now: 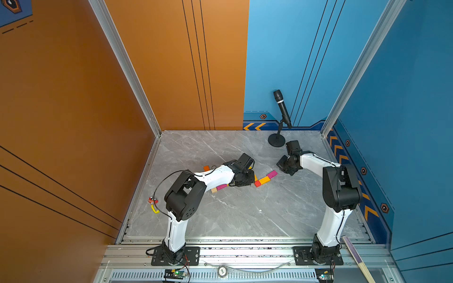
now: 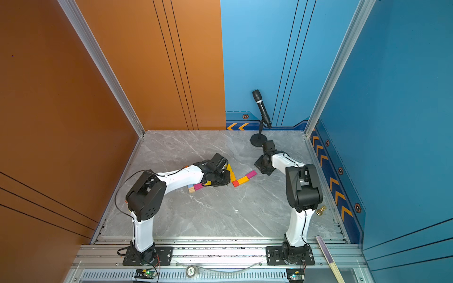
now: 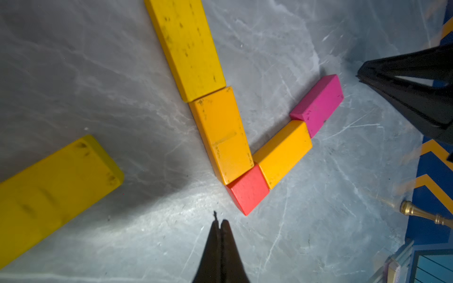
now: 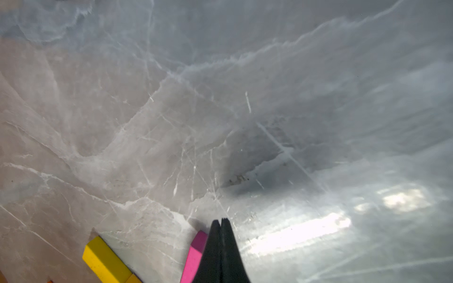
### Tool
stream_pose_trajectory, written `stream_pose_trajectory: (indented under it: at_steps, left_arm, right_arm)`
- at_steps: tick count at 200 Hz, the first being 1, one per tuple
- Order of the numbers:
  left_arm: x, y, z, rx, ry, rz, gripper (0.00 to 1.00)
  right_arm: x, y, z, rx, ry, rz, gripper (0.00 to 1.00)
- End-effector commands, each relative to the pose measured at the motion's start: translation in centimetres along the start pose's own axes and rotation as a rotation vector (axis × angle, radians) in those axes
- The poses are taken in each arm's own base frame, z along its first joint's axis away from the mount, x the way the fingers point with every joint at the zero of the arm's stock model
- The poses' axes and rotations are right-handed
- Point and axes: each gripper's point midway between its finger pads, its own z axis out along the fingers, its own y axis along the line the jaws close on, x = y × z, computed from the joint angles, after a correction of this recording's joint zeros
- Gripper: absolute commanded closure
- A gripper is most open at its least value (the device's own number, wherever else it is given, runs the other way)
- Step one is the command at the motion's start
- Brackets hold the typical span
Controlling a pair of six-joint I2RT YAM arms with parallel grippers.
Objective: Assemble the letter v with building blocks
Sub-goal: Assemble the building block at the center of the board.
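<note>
The building blocks lie on the grey marble table. A long yellow block [image 3: 186, 46], an amber block [image 3: 223, 132], a red cube [image 3: 247, 191], a second amber block [image 3: 282, 152] and a pink block [image 3: 318, 105] touch end to end in a V. Another yellow block [image 3: 54, 191] lies apart. My left gripper [image 3: 220, 221] is shut and empty, just short of the red cube. My right gripper [image 4: 220, 220] is shut and empty beside the pink block [image 4: 195, 254] at the V's end. In both top views a second pink block [image 1: 221, 187] and a plain wood cube [image 1: 214, 190] lie under the left arm.
A black microphone on a stand [image 1: 282, 107] is at the back, behind the right arm. A small brass knob [image 2: 321, 210] lies near the right wall. An orange block [image 1: 206, 168] shows behind the left forearm. A red and yellow connector [image 1: 153, 203] lies at the table's left edge.
</note>
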Motion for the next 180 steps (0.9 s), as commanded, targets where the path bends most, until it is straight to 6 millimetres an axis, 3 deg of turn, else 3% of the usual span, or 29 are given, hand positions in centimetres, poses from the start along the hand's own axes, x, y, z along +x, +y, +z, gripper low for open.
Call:
stream_pose_trajectory:
  at_steps: [1, 23, 44, 78, 112, 180]
  left_arm:
    - [-2.7, -1.2, -3.2, -0.015, -0.088, 0.062, 1.0]
    - [-4.6, -4.0, -3.6, 0.037, -0.09, 0.135, 1.0]
    - [-5.7, -6.3, -2.1, 0.071, -0.037, 0.196, 1.0]
    - [-6.0, -8.2, 1.6, 0.132, 0.047, 0.216, 1.0]
    - [-6.0, -8.4, 5.3, 0.144, 0.079, 0.201, 1.0]
    - [-6.3, -8.0, 9.4, 0.143, 0.098, 0.156, 1.0]
  right_arm:
    - [-0.6, -1.4, -2.1, 0.04, -0.047, -0.009, 1.0]
    - [-0.1, -1.6, -2.7, 0.02, -0.05, -0.005, 1.0]
    - [1.1, -1.8, -2.7, -0.015, -0.035, 0.016, 1.0]
    - [3.2, -2.4, -2.6, -0.041, -0.015, 0.037, 1.0]
    - [5.3, -2.4, -2.5, -0.057, 0.01, 0.03, 1.0]
    - [7.8, -4.3, -2.1, -0.045, 0.028, 0.076, 1.0]
